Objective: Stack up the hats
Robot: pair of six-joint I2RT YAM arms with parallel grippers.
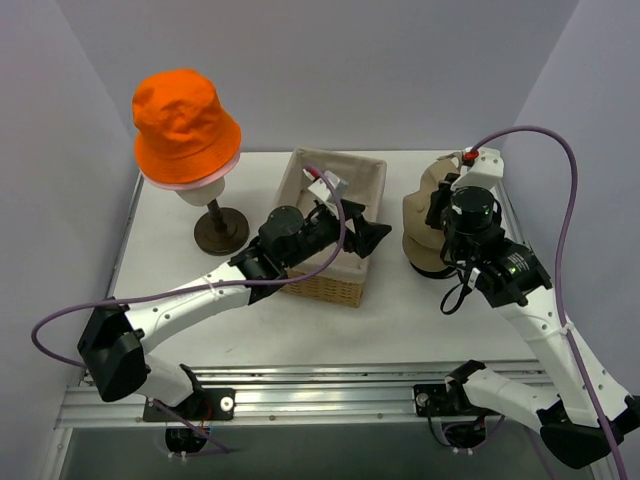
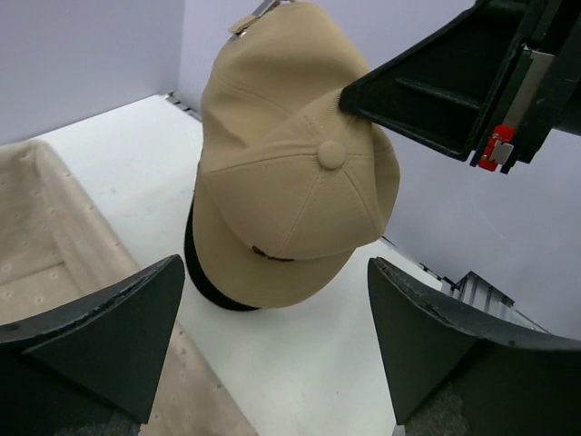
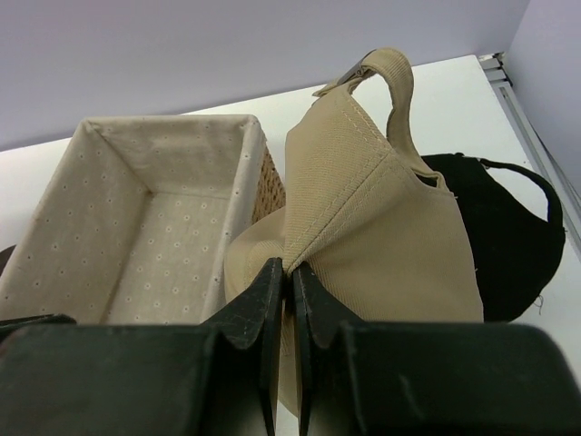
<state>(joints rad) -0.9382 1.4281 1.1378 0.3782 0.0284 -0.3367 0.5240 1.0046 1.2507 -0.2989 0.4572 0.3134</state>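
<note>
From above, the orange bucket hat (image 1: 185, 120) sits over a pale pink hat (image 1: 190, 184) (only its brim shows) on the mannequin head (image 1: 198, 196). The tan cap (image 1: 422, 215) is right of the woven basket (image 1: 298, 180). The left wrist view shows the left gripper (image 2: 275, 268), jaws wide apart, facing the tan cap, which hangs above a black cap (image 2: 204, 272). In the right wrist view, the right gripper (image 3: 289, 277) is pinched tight on the tan cap's crown fabric.

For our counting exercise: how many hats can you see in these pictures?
4: orange bucket hat on the stand, pink hat beneath it, tan cap pinched by right pincer, black cap below it.
</note>
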